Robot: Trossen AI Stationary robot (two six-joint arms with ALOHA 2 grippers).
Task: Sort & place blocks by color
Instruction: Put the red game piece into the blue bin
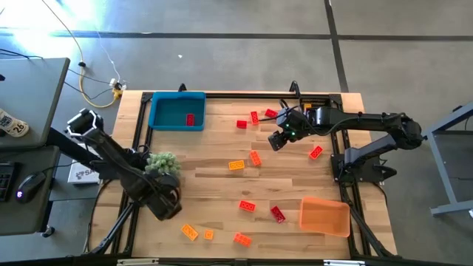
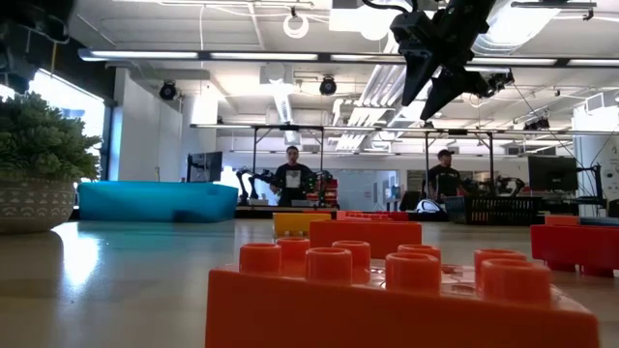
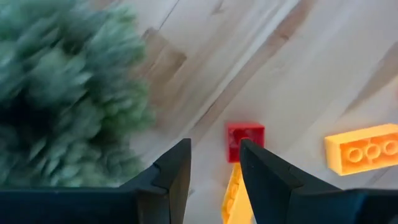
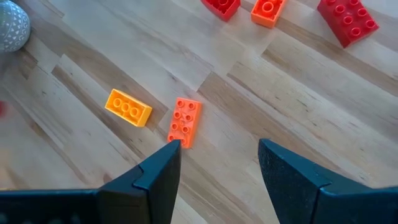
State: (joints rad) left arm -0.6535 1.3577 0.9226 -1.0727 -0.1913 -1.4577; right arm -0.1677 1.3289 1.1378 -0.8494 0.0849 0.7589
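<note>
The wooden table (image 1: 222,185) has its widest bare stretch across the middle and down the left-centre, with the blocks (image 1: 255,157) strewn from the far middle to the near edge. 3 lie close to the near edge: a yellow one (image 1: 189,232), a small orange one (image 1: 208,235) and an orange one (image 1: 242,239). A red block (image 1: 277,214) sits just beside the orange tray (image 1: 325,216), which stands empty at the near right corner, its side close to the table's right rail. The blue tray (image 1: 177,111) is at the far left corner against the far edge and holds 1 red block (image 1: 190,120). The plant (image 1: 162,163) stands near the left edge. The left tool (image 1: 167,205) is low at the near left beside the plant, its fingers (image 3: 174,177) a narrow gap apart with nothing between them. The right tool (image 1: 280,137) hangs above the far middle of the table, released and wide, gripping nothing, over an orange block (image 4: 185,122) and a yellow one (image 4: 128,107).
</note>
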